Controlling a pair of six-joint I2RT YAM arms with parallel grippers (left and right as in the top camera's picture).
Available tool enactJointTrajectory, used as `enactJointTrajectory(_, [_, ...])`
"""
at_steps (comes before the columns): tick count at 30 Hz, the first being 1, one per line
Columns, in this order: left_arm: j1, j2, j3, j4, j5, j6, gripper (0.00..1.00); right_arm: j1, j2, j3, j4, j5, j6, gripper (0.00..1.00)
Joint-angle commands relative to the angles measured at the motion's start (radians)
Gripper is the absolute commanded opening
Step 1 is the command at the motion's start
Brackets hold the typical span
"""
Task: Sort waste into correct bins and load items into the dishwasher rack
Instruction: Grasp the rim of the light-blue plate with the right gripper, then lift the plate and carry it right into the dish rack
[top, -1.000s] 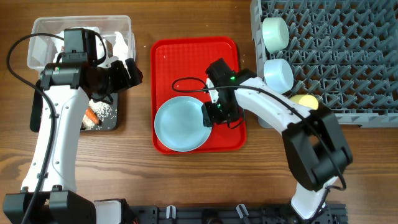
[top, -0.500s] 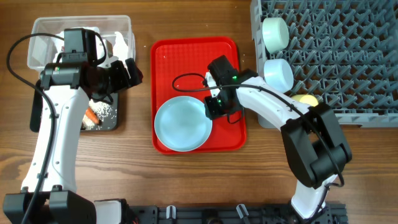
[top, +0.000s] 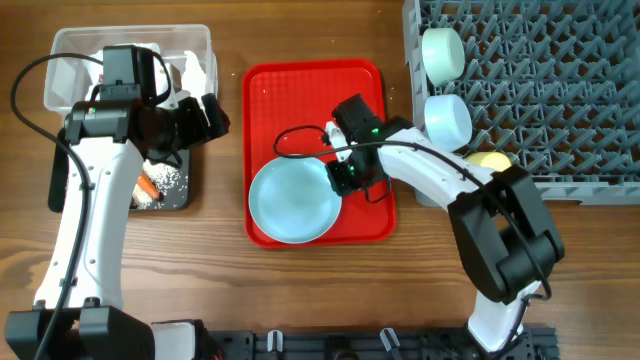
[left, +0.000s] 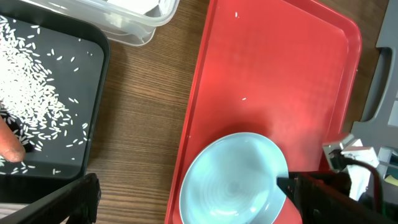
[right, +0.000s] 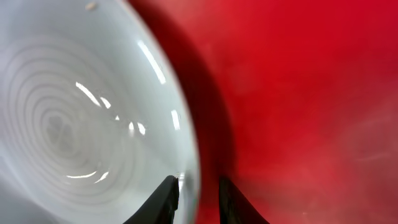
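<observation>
The right pincer (top: 341, 178) has its tips down at the right-hand rim of the large, round light blue plate (top: 290, 201), which lies flat in the near half of the flat red plastic serving tray (top: 312, 88). A flat plate gives nothing to grip from above, so the edge is the only purchase. The wrist view shows why the tool sits as it does: one finger is inside the rim and one outside. The jaws are only narrowly apart and a strip of shadow shows between rim and outer finger, so I judge them not yet closed on it. The next move would be to close and tip the plate up.

The large grey plastic grid rack (top: 560, 60) stands just right of the tray, within this arm's reach. A mint green bowl (top: 442, 52), a light blue bowl (top: 448, 118) and a small yellow cup (top: 490, 162) already sit along its left side.

The left pincer (top: 212, 115) hangs wide open and empty near the clear rectangular plastic tub (top: 60, 44) and the shallow black tray (top: 184, 196) — out of the other arm's way. The black tray holds loose white rice (top: 166, 178) and an orange carrot (top: 147, 187). Everything rests on the wooden table (top: 220, 285).
</observation>
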Motion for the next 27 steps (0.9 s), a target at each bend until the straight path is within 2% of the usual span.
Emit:
enactJointTrajectory(1, [-0.005,0.007,-0.004,0.002,-0.002,-0.005,1.0,0.028,0.011,-0.008,0.009,0.018,-0.046,0.25])
enactJointTrajectory(2, [-0.005,0.006,-0.004,0.002,-0.002,-0.005,1.0,0.031,0.011,-0.008,0.009,0.019,-0.045,0.21])
enactJointTrajectory(3, [-0.005,0.007,-0.004,0.002,-0.002,-0.005,1.0,0.031,0.011,-0.008,0.009,0.018,-0.045,0.09])
enactJointTrajectory(4, [-0.005,0.007,-0.004,0.002,-0.002,-0.005,1.0,0.031,0.011,-0.008,0.008,0.019,-0.044,0.04])
enactJointTrajectory(12, [-0.005,0.006,-0.004,0.002,-0.002,-0.005,1.0,-0.05,-0.058,0.037,-0.023,0.047,-0.008,0.04])
enactJointTrajectory(20, [-0.005,0.007,-0.004,0.002,-0.002,-0.005,1.0,-0.18,-0.232,0.29,-0.142,0.129,-0.012,0.04])
enactJointTrajectory(22, [-0.005,0.006,-0.004,0.002,-0.002,-0.005,1.0,-0.207,-0.271,0.338,-0.148,0.21,-0.012,0.04])
enactJointTrajectory(27, [-0.005,0.006,-0.004,0.002,-0.002,-0.005,1.0,-0.288,-0.378,0.399,-0.085,0.707,-0.02,0.04])
